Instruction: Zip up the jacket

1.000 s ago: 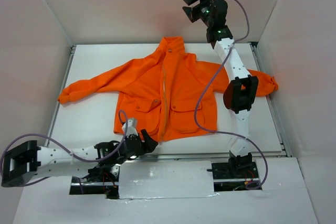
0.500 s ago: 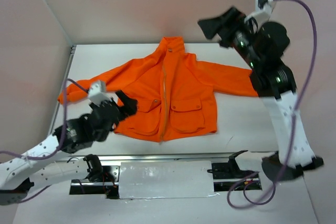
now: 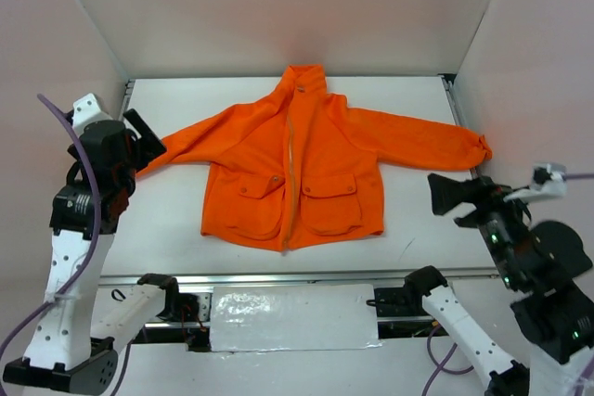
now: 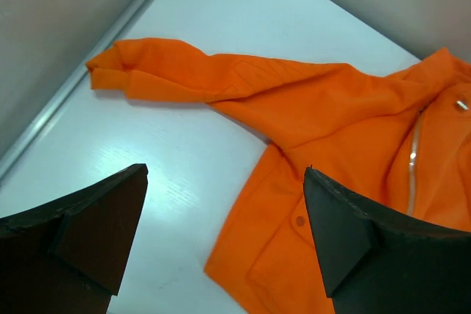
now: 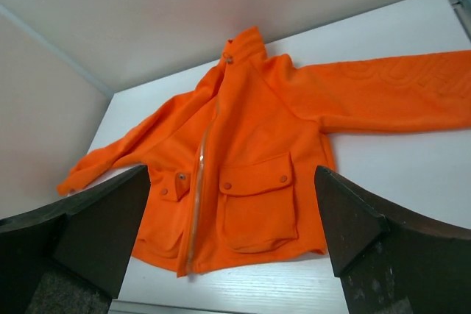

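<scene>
The orange jacket (image 3: 316, 159) lies flat, front up, on the white table (image 3: 158, 229), collar at the far side and sleeves spread to both sides. Its pale zipper (image 3: 290, 173) runs from collar to hem with the front edges lying together. My left gripper (image 3: 147, 141) hangs open above the left sleeve end, holding nothing. My right gripper (image 3: 453, 199) hangs open near the right sleeve, clear of the fabric. The left wrist view shows the jacket (image 4: 331, 108) below the open left gripper (image 4: 225, 174). The right wrist view shows most of the jacket (image 5: 257, 130) and the zipper (image 5: 199, 182) beyond the open right gripper (image 5: 232, 173).
Pale enclosure walls (image 3: 278, 6) close the table in on three sides. A metal rail (image 3: 306, 275) and a silver plate (image 3: 292, 317) run along the near edge between the arm bases. Purple cables (image 3: 88, 192) trail from both arms.
Both arms have pulled away from the jacket: the left from the hem up to the left side, the right from behind the collar round to the near right. Both jaws have opened wider.
</scene>
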